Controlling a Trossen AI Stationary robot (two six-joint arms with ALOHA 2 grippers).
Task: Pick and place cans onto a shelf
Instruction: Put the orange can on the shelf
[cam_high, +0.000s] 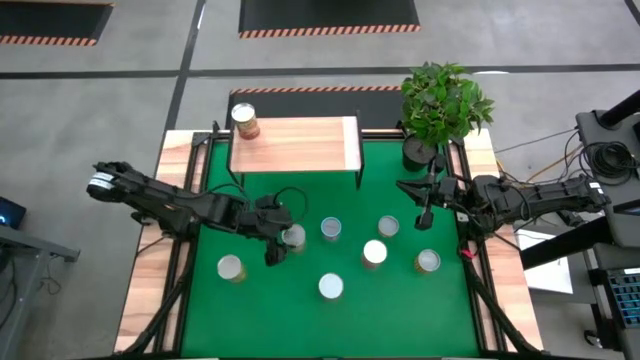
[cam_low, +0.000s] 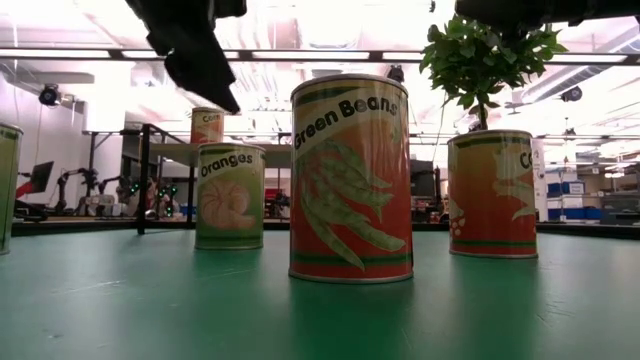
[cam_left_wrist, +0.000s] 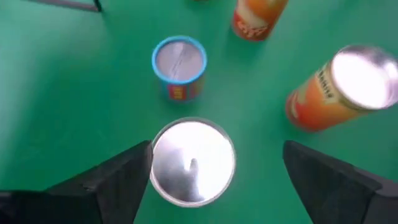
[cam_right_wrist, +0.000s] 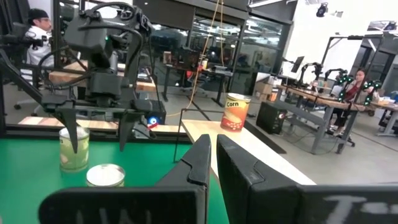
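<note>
The left end effector (cam_high: 283, 238) hangs over the green mat (cam_high: 270, 310) left of centre, its fingers (cam_left_wrist: 118, 180) spread wide on either side of an upright can (cam_left_wrist: 193, 162) and not gripping it. Six more cans stand loose on the mat, among them a green-beans can (cam_low: 350, 180) and an oranges can (cam_low: 229, 195). An eighth, labelled corn (cam_high: 245, 121), sits on the far-left corner of the pale-wood shelf (cam_high: 310, 145). The right end effector (cam_high: 425, 205) waits near the potted plant (cam_high: 440, 105) at the table's right, fingers pressed together.
</note>
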